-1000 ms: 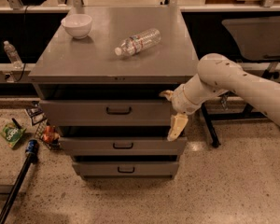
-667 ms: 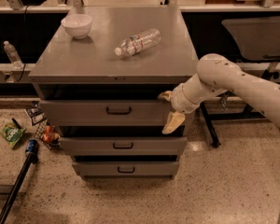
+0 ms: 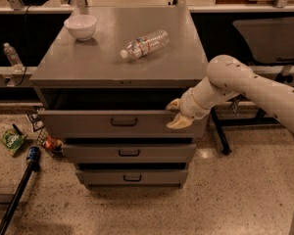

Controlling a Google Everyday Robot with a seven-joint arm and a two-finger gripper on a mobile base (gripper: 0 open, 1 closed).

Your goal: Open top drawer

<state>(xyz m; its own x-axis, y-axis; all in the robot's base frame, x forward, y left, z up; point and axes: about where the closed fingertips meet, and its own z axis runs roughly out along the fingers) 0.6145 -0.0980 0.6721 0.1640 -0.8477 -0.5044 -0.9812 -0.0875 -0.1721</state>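
Lab (metal benches point(image 3: 245, 8)); gripper point(image 3: 174, 115) at top drawer point(image 3: 88, 124)

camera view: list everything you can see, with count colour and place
cabinet: one, grey metal, centre
top drawer: one, grey with a dark centre handle, under the cabinet top, partly out
lower drawers: two, grey, shorter fronts, stacked below the top drawer
bowl: one, white, back left of the cabinet top
water bottle: one, clear, lying on its side on the cabinet top
small bottle: one, clear, upright on the ledge at far left
green packet: one, on the floor at left
pole: one, black with a blue end, on the floor lower left
arm: one, white, reaching in from the right
gripper: one, cream, at the right end of the top drawer's front
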